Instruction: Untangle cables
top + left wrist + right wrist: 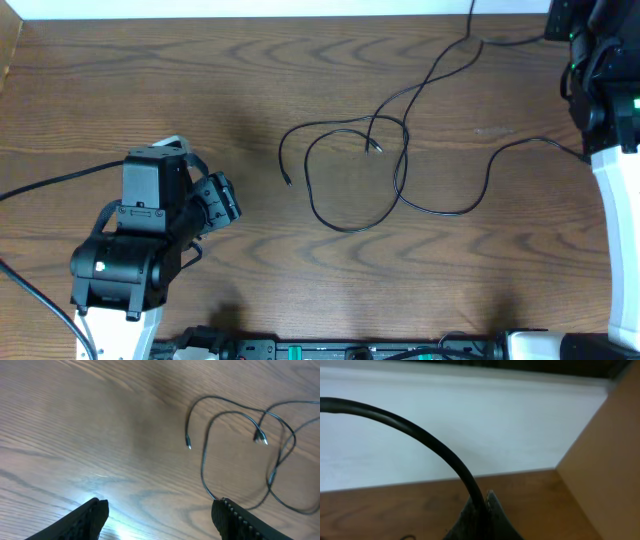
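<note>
Thin black cables lie in loose crossing loops on the middle of the wooden table. One free end points toward me and a small plug lies inside the loops. They also show in the left wrist view. My left gripper is open and empty to the left of the loops, its fingers well above bare wood. One strand runs to the far right, where my right gripper is. In the right wrist view its fingers are shut on a black cable. No white cable shows.
Another cable strand runs right toward the right arm's white base. A white wall and a raised wooden side board bound the table's far corner. The left arm's own thick black cable trails off to the left.
</note>
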Action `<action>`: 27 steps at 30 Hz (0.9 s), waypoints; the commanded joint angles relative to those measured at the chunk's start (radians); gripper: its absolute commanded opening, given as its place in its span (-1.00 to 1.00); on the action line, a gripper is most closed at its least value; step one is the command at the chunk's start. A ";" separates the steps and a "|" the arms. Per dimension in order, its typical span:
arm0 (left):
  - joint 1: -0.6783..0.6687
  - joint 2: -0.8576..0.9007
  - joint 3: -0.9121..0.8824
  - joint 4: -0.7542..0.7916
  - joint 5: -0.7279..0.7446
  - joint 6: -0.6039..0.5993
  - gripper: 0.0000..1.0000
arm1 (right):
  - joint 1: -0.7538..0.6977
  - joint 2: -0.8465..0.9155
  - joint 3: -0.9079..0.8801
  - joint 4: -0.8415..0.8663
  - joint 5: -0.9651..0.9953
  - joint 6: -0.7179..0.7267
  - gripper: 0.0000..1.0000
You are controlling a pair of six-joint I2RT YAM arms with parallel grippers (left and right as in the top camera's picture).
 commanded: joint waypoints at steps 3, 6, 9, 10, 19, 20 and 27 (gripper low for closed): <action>-0.008 0.060 -0.005 -0.002 0.132 0.081 0.43 | -0.019 -0.011 0.013 0.105 -0.037 0.046 -0.98; -0.033 0.113 -0.005 -0.003 0.169 0.126 0.43 | -0.018 -0.037 0.014 0.216 -0.106 0.047 -0.98; -0.068 0.169 -0.005 -0.002 0.183 0.141 0.43 | -0.018 -0.068 0.014 0.356 -0.159 0.051 -0.98; -0.083 0.188 -0.005 -0.002 0.183 0.144 0.43 | -0.018 -0.079 0.014 0.409 -0.159 0.051 -0.98; -0.239 0.287 -0.006 0.058 0.183 0.163 0.43 | -0.156 -0.185 0.014 0.790 -0.140 0.290 -0.98; -0.254 0.288 -0.006 0.073 0.183 0.163 0.43 | -0.175 -0.194 0.014 0.792 -0.156 0.361 -0.98; -0.364 0.290 -0.006 0.165 0.183 0.194 0.44 | -0.245 -0.211 0.014 0.898 -0.314 0.702 -0.98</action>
